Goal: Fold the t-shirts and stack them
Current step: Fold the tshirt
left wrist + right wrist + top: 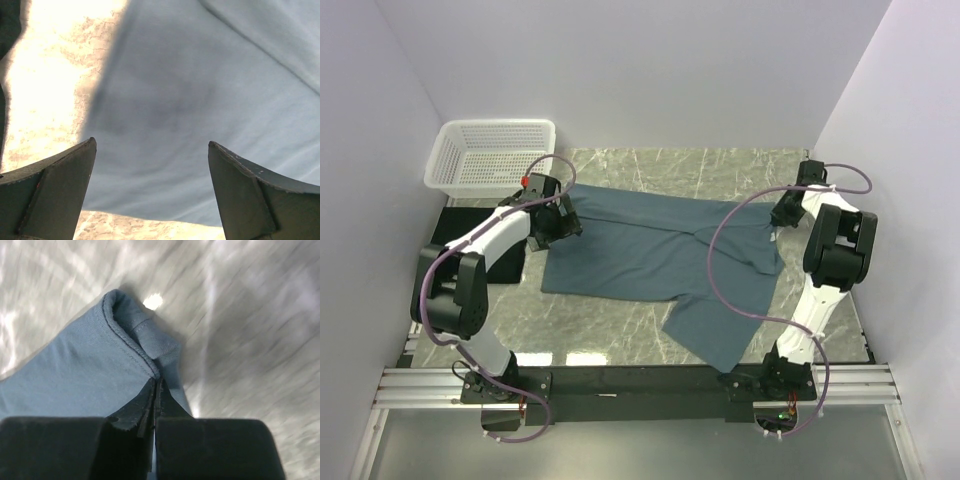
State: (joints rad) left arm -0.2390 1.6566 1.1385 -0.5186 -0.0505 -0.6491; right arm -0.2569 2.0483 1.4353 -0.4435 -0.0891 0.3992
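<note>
The slate-blue t-shirt [650, 255] lies spread across the marble table, with one sleeve trailing toward the front [715, 325]. My left gripper [557, 218] is open just above the shirt's left edge. In the left wrist view the cloth [200, 100] lies between the spread fingers [60, 190], and nothing is held. My right gripper [783, 213] is at the shirt's right edge. In the right wrist view it [156, 386] is shut on a stitched, ribbed edge of the shirt [85, 365]. The black t-shirt [455, 225] lies flat at the left, partly under my left arm; its print is not visible.
A white lattice basket [490, 155] stands at the back left corner. White walls close in the table on the left, back and right. Bare marble [720, 170] shows behind the shirt and in front of it at the left [580, 325]. Purple cables loop over both arms.
</note>
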